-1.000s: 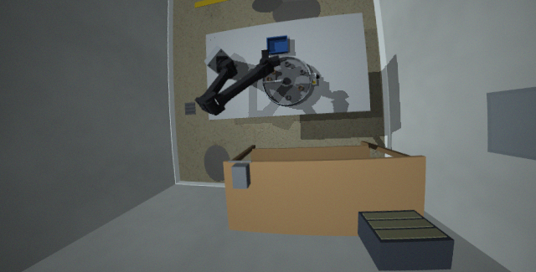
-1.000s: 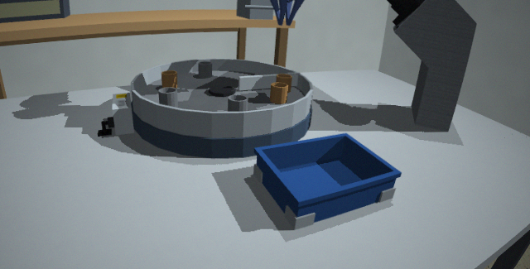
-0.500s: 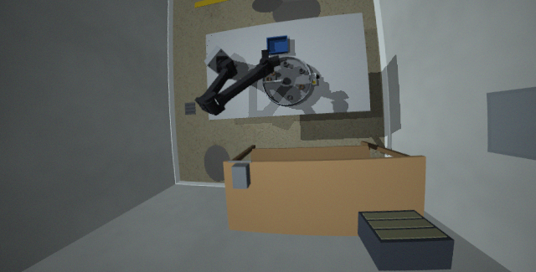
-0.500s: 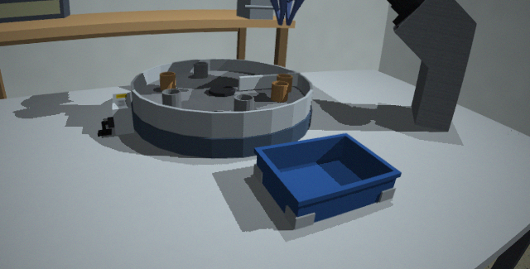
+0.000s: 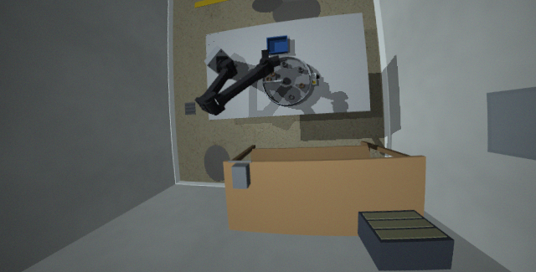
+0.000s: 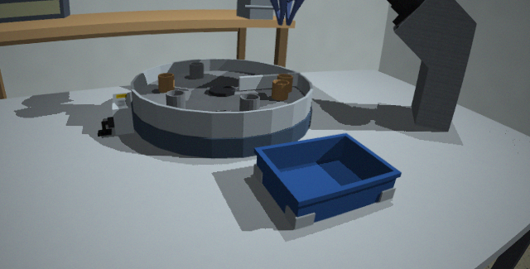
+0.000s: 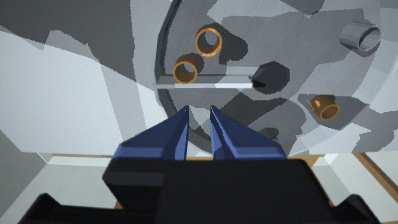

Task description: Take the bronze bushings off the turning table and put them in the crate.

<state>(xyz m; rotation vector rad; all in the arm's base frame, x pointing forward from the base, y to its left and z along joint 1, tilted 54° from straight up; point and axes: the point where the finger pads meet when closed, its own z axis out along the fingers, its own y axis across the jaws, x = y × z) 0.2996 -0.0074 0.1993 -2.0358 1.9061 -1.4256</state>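
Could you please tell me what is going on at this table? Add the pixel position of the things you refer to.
A single robot arm is sorting bushings, with the bronze ones meant for the blue crate (image 5: 278, 45) (image 6: 349, 198). Its gripper (image 6: 285, 24) (image 7: 199, 111) hangs above the turning table (image 5: 310, 92) (image 6: 228, 125) (image 7: 300, 55), holding nothing, its fingers slightly apart. Three bronze bushings and three steel ones stand on the turning table, two of the bronze close together near the thin divider (image 6: 252, 83) (image 7: 230, 85). No bushing shows in the crate.
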